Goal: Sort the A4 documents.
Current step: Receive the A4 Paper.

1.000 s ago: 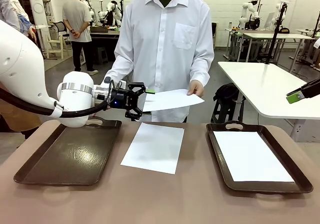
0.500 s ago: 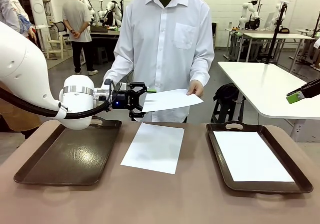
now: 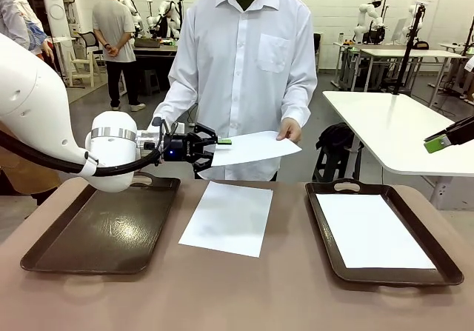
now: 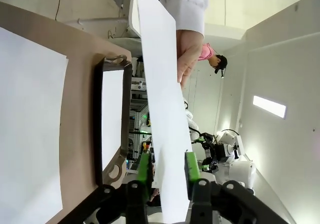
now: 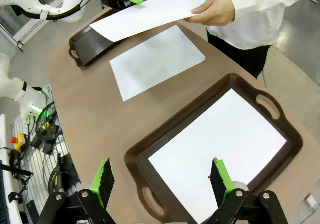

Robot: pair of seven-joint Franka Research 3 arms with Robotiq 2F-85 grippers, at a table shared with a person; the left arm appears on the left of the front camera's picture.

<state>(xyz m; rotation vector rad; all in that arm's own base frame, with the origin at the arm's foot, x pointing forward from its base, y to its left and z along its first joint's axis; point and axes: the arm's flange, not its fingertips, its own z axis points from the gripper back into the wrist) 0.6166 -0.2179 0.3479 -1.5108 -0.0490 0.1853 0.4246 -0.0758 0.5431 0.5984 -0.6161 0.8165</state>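
Note:
A person across the table holds out one white A4 document (image 3: 255, 147) in one hand (image 3: 290, 131). My left gripper (image 3: 215, 144) is closing on that sheet's near-left edge, in the air above the table's far side. In the left wrist view its green pads (image 4: 145, 168) close in on the sheet (image 4: 165, 114) from both sides. A second A4 document (image 3: 228, 217) lies flat at mid-table. A third (image 3: 374, 231) lies inside the right dark brown tray (image 3: 320, 223). My right gripper (image 5: 162, 179) hovers open above that tray (image 5: 150, 151), holding nothing, and its green tip (image 3: 438, 143) shows at the right edge.
An empty dark brown tray (image 3: 104, 227) sits at the left, under my left arm. The person stands close against the far table edge. White tables, other people and robot stations fill the room behind.
My left gripper's jaws went from open around the sheet's edge to nearly shut on it. The person still holds the other end. The right arm has not moved.

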